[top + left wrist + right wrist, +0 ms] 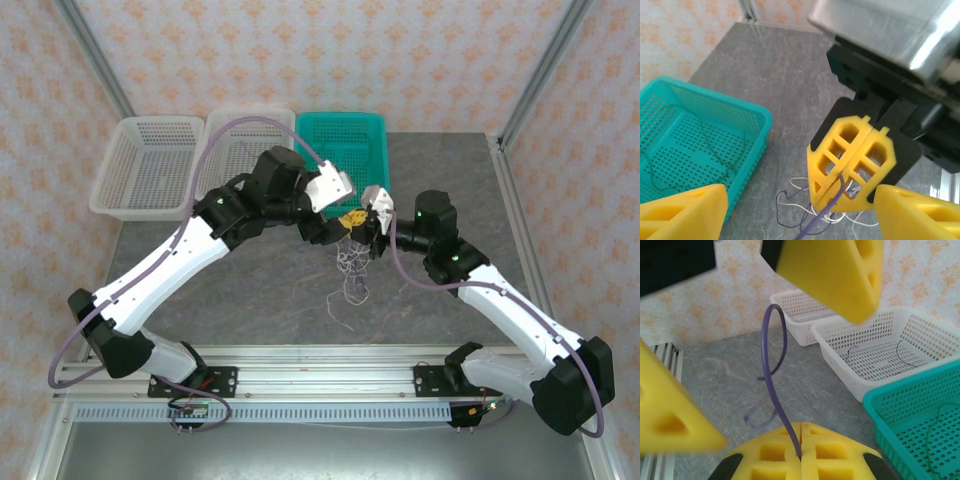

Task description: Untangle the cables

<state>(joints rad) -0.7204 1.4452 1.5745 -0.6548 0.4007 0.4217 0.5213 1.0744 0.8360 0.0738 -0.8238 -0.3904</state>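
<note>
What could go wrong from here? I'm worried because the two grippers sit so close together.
1. The open left gripper straddles the purple cable just above the right gripper, which is shut on it. Closing too low could clamp that gripper, not the wire.
2. The purple cable runs down among the whitish cables on the table, so pulling up may drag them along or tighten the tangle.

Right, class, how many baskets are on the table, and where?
3. A white basket at the far left, a second white basket right beside it, then the teal basket, its near side partly covered.
</note>
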